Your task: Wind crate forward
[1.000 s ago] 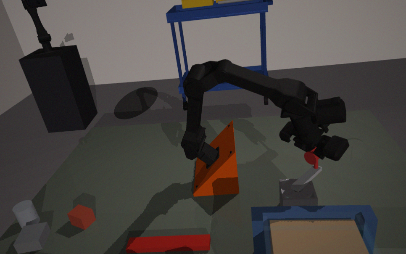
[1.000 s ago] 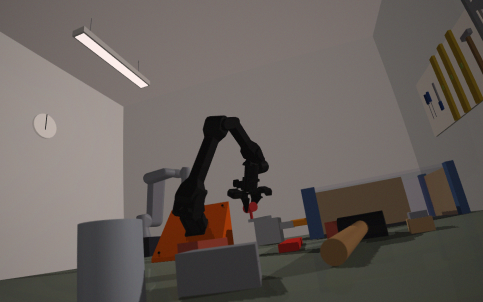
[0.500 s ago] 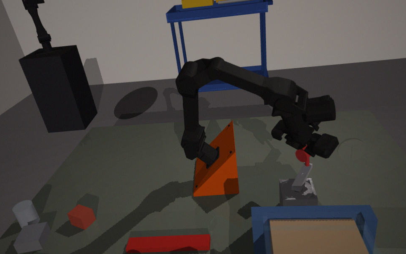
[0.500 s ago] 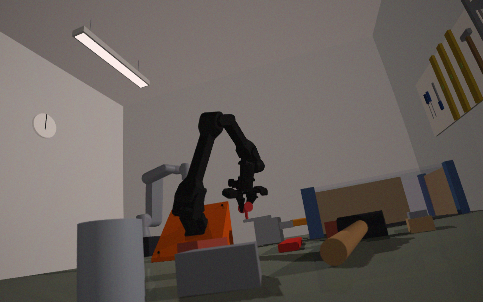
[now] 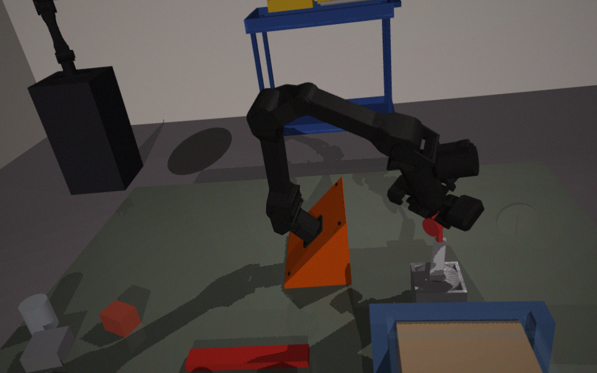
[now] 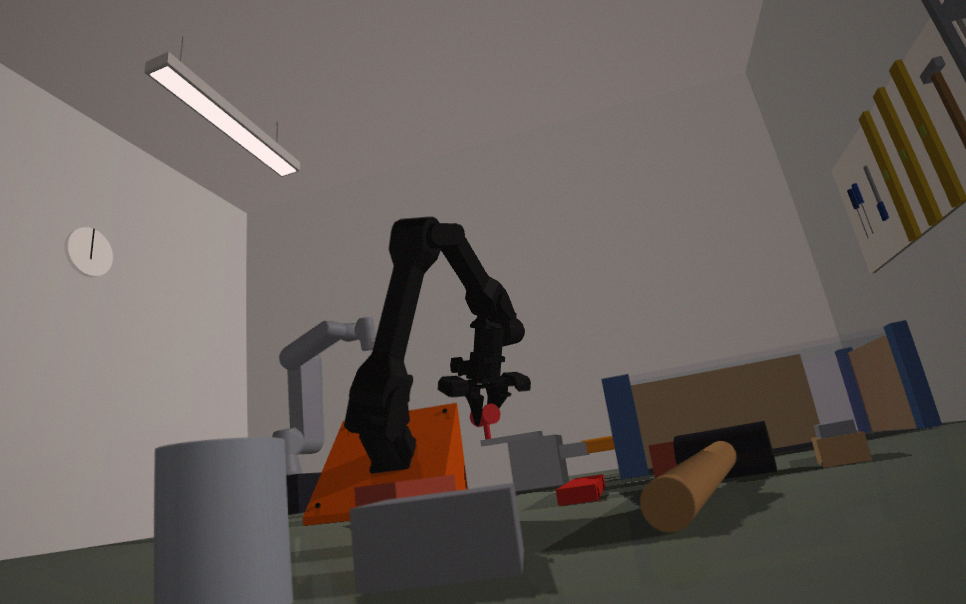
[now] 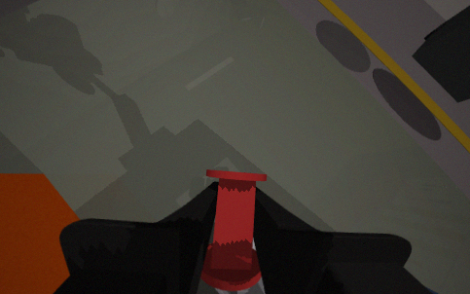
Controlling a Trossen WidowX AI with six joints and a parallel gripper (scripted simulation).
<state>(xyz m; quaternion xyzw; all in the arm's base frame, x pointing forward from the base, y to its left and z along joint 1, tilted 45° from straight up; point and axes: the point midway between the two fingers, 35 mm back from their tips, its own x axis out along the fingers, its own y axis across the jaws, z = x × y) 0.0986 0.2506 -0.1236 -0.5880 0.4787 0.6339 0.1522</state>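
My gripper (image 5: 439,221) (image 6: 486,405) (image 7: 233,188) is shut on the red grip (image 5: 432,226) (image 6: 490,414) (image 7: 235,219) of the winch handle. The handle's grey crank arm (image 5: 438,254) lies across the top of the grey winch (image 5: 439,296) (image 6: 538,461) and points toward the back in the top view. The square key and its hole are hidden. Beside the winch stands the clear-panelled cubby with its blue frame (image 5: 458,309) (image 6: 622,429). A tan block (image 5: 468,347) (image 6: 719,397), apparently the crate, sits inside and looks flat. Any gap at the steel frame cannot be judged.
An orange wedge (image 5: 324,266) (image 6: 438,435) carries the arm base. A red bar (image 5: 249,356) (image 6: 580,489), orange-red block (image 5: 119,318), grey block (image 6: 434,540) and grey cylinder (image 5: 36,310) (image 6: 222,525) lie on the bench. A wooden rod (image 6: 689,487) lies before a black block (image 6: 753,450).
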